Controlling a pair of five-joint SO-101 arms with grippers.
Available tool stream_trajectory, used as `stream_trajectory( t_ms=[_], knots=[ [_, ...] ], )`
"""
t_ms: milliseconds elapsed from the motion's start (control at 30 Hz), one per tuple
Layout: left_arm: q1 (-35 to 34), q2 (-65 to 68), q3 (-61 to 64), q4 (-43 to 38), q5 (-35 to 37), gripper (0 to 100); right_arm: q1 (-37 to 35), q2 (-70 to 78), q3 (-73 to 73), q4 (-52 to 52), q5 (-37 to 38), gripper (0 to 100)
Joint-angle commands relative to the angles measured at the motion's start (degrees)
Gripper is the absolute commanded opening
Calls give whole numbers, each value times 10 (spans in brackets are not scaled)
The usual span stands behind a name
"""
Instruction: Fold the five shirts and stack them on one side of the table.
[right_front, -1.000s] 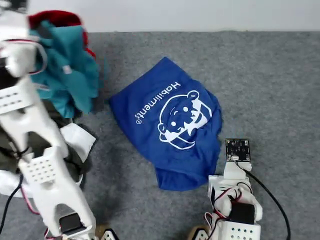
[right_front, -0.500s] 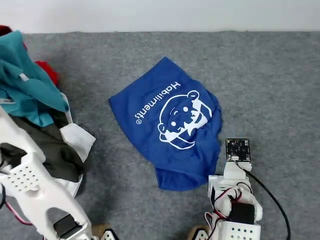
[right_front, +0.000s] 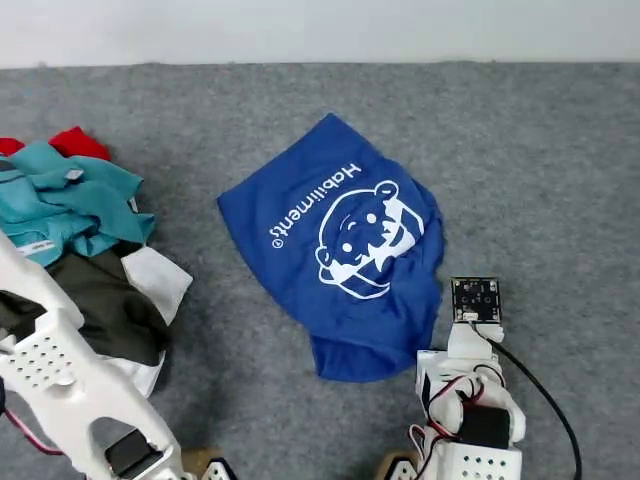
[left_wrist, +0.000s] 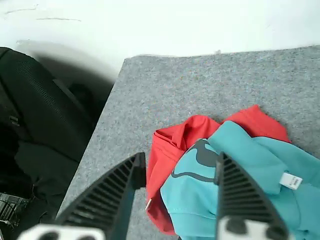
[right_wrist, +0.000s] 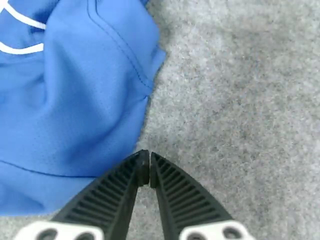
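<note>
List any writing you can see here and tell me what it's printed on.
Blue shirt: one white word beside a cartoon face; it looks like brand print, so it is left unquoted.
Teal shirt: a white tag, too small to read.

Five shirts are counted: one blue shirt alone, four in a pile at nine o'clock. Two arms are seen: left arm, right arm.

Blue shirt lies rumpled, print up; shirt heap well apart.
</note>
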Motion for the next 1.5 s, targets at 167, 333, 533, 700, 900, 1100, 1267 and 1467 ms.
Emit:
stream_trajectory(
  t_ms=[167, 333, 533, 700, 900, 1100, 1267, 1467],
  knots=[
    [17, -128, 44, 13, -1, 225, 0, -4, 9, 1, -6, 11],
    [28, -227, 222, 13, -1, 224, 0, -4, 9, 1, -6, 11],
    [68, -367, 438, 11, 42, 224, 0, -4, 9, 1, -6, 11],
    [127, -476, 551, 11, 84, 210, 0, -4, 9, 1, -6, 11],
    [199, -559, 637, 11, 120, 77, 0, -4, 9, 1, -6, 11],
    [236, -595, 713, 11, 123, 13, 0, -4, 9, 1, -6, 11],
    [232, -643, 751, 11, 123, 13, -3, -4, 9, 1, -9, 11],
    [234, -708, 836, 11, 123, 13, -7, -4, 9, 1, -9, 11]
  ],
)
